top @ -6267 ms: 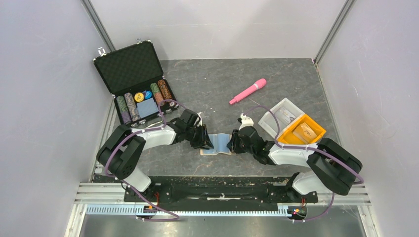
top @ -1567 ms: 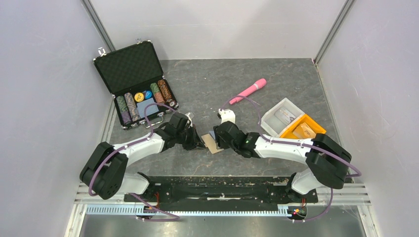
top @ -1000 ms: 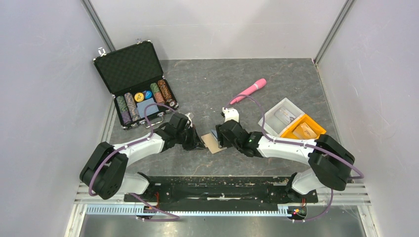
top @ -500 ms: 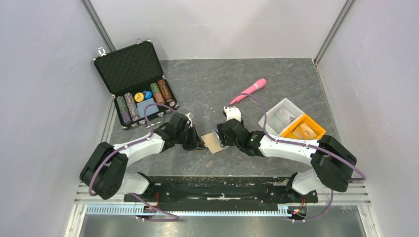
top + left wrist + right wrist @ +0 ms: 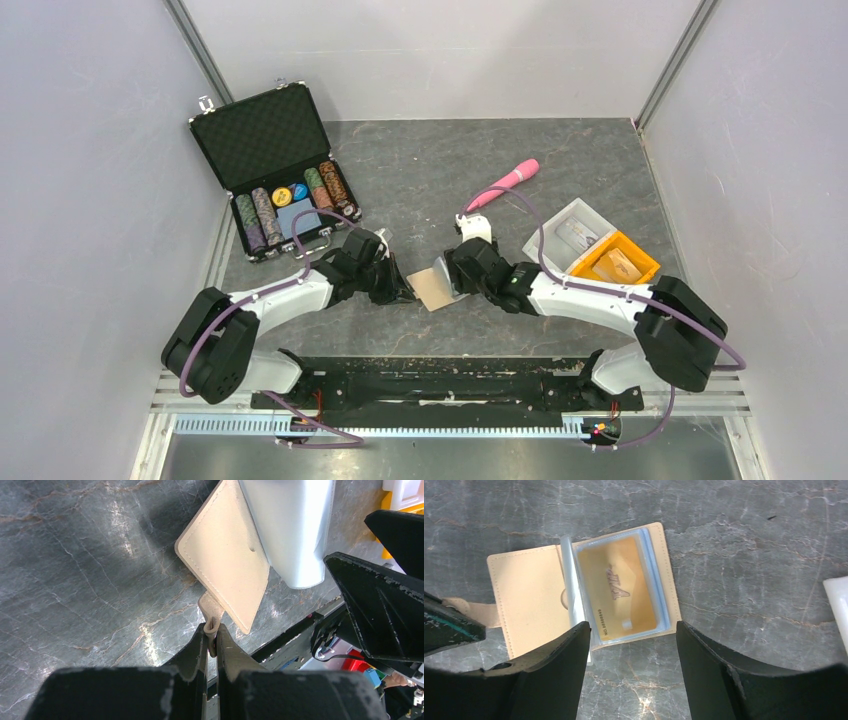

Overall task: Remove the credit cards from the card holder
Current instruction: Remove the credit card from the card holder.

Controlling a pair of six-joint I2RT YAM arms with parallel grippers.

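Counter (image 5: 420,160): dark grey, marbled with pale veins, spread under me.
Walls: plain pale grey, with the back wall (image 5: 430,50) ahead of me and one on each side.
Posts (image 5: 200,50): metal, slanting up the far corners.
Rail (image 5: 175,388): aluminium, along my near edge.
Light: soft and even, glinting on the counter.

left arm (image 5: 290,292), right arm (image 5: 588,297) flank card holder (image 5: 433,290)
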